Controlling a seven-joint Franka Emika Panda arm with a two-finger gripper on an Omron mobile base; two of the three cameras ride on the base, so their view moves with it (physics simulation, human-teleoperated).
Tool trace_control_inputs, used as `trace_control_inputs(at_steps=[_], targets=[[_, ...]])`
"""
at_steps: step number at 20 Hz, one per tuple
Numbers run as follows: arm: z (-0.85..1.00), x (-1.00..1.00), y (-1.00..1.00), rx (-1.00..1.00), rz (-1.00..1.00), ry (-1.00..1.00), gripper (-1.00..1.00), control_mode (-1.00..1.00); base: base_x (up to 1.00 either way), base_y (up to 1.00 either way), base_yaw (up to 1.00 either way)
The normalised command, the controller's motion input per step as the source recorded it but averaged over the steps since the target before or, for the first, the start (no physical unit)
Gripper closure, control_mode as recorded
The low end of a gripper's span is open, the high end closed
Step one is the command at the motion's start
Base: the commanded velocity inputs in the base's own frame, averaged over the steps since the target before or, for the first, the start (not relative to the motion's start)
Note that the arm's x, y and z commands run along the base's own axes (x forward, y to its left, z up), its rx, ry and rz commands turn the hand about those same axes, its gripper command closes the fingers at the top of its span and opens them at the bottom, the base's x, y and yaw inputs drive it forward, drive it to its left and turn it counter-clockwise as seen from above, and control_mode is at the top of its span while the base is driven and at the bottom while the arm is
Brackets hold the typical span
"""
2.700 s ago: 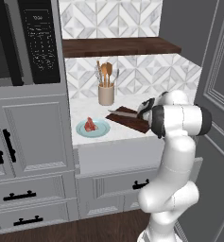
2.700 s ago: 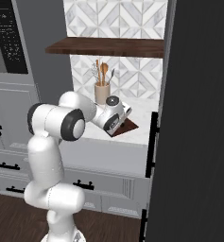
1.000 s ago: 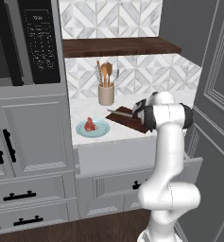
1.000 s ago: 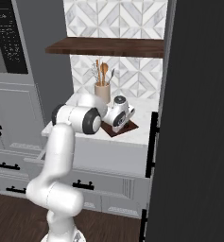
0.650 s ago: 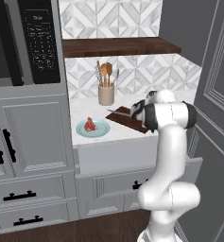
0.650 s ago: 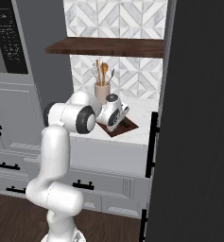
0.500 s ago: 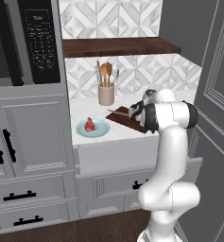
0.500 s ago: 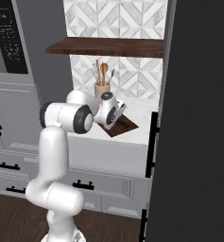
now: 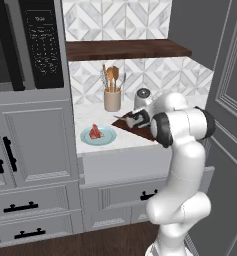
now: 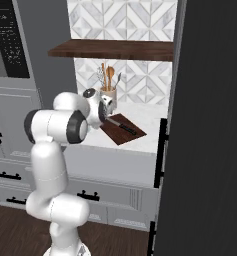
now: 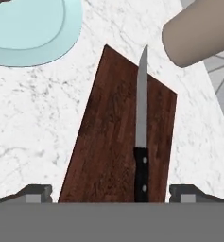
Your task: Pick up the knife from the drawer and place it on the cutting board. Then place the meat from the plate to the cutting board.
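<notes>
- The gripper (image 11: 111,191) is spread wide and holds nothing, poised above the cutting board (image 11: 108,156).
- The knife (image 11: 141,137) is seen lying flat on that board, released.
- The meat (image 9: 95,132) is left on the plate (image 9: 106,138); it is judged soft, light and slippery, best pinched gently across its middle.

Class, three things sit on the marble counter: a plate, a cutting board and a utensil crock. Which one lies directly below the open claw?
The dark brown cutting board, with the knife lying on it. The claw hangs open above it; the plate and the crock sit off to the sides.
</notes>
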Motion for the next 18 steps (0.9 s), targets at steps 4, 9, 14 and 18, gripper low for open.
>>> trace_control_inputs(at_steps=[4,9,14,18], targets=[[0.34,-0.23,1.00,0.04,-0.14,0.00,-1.00,-1.00,0.00,0.00,0.00],[0.14,-0.27,0.99,0.08,-0.22,-0.01,-1.00,-1.00,0.00,0.00,0.00],[0.00,-0.39,0.44,0.26,-0.27,-0.05,-1.00,-1.00,0.00,0.00,0.00],[0.30,-0.52,0.02,0.42,-0.29,-0.02,-1.00,-1.00,0.00,0.00,0.00]])
